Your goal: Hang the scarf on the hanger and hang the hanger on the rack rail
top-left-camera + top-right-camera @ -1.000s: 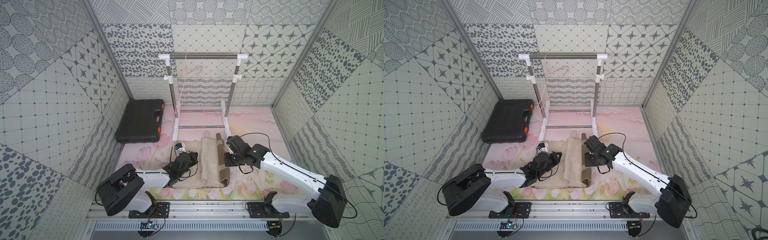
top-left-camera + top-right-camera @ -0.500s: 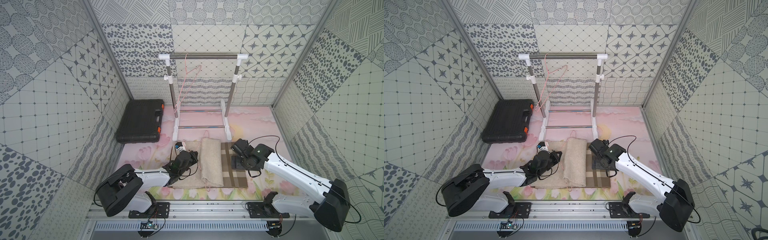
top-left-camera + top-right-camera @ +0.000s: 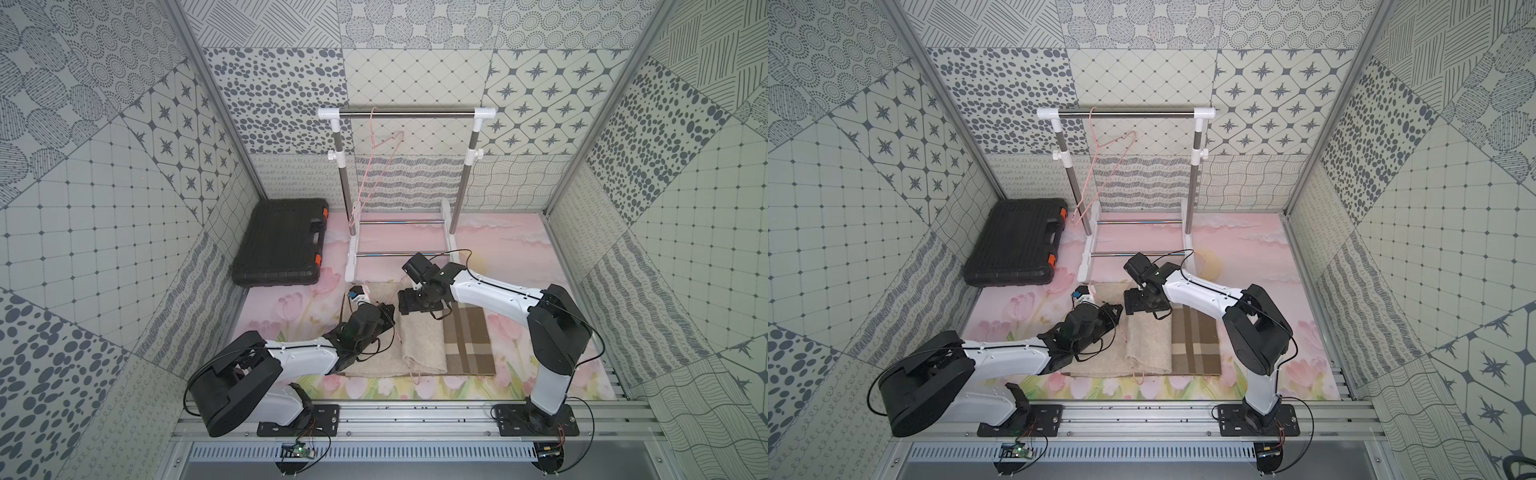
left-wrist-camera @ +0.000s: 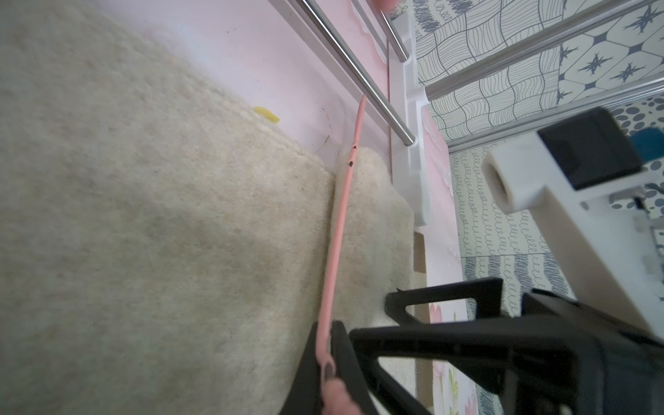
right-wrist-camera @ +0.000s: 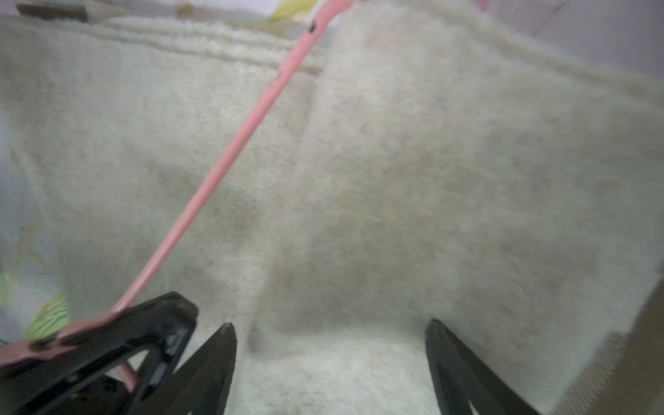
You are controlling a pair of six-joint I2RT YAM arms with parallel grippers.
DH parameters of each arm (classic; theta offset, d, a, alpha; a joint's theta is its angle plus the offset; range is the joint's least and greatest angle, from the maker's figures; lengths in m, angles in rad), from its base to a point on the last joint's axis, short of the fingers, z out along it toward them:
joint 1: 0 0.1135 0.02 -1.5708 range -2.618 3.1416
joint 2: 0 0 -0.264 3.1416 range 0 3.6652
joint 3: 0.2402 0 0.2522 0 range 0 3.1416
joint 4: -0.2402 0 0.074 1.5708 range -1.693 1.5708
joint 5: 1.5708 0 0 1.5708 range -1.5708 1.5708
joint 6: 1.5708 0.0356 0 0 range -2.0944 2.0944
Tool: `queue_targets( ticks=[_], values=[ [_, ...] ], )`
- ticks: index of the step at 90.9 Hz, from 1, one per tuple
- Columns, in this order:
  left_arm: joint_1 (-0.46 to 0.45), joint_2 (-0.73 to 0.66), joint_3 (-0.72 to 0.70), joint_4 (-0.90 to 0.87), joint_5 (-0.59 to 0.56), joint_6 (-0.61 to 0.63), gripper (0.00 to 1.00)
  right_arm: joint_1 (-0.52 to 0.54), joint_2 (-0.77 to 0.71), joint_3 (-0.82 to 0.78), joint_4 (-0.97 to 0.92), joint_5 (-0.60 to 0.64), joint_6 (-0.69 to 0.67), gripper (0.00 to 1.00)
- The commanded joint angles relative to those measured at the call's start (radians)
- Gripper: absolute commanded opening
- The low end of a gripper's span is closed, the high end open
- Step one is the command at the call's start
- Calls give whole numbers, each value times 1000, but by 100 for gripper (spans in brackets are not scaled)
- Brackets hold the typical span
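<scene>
a view from above of a small tiled booth with two robot arms on a counter [image 3: 519, 249] covered in a pink flower print. we take the white and steel clothes rack [image 3: 411, 112] at the back as our landmark. the scarf [image 3: 419, 340] lies flat on the counter just in front of the rack's feet. its beige side is folded over in a long strip, and a brown checked part [image 3: 469, 340] shows on the right arm's side. a thin pink wire hanger [image 4: 337, 222] lies across the beige cloth, running from the rack's base toward the arms. the left claw [image 4: 327, 341] is clenched on this wire, with the pink rod pinched between its black fingers, as the left wrist view shows. the right claw [image 5: 330, 325] is released. its two black fingers stand wide apart right over the raised fold of the scarf, close beside the left claw, and we cannot tell whether they touch the cloth. a second pink wire hanger [image 3: 371, 129] hangs from the rack's top bar, near the upright on the left arm's side. a closed black tool case [image 3: 282, 243] rests beside the rack on that same side, against the wall.
</scene>
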Motion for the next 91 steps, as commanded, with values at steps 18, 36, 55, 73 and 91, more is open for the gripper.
queue_targets(
  ticks=[18,36,55,73,91],
  values=[
    [-20,31,-4,-140,-40,8,0,39,45,8,67,-25,21,56],
    [-20,23,-6,-142,-48,11,0,21,-6,-45,68,3,17,5],
    [-20,0,-4,-153,-44,19,0,-1,-151,-42,69,-51,-1,0],
    [-20,-42,-6,-164,-44,13,0,-19,-184,-57,242,-271,54,0],
    [-27,-174,21,-228,-69,13,0,-20,-92,-225,570,-355,176,0]
  ],
)
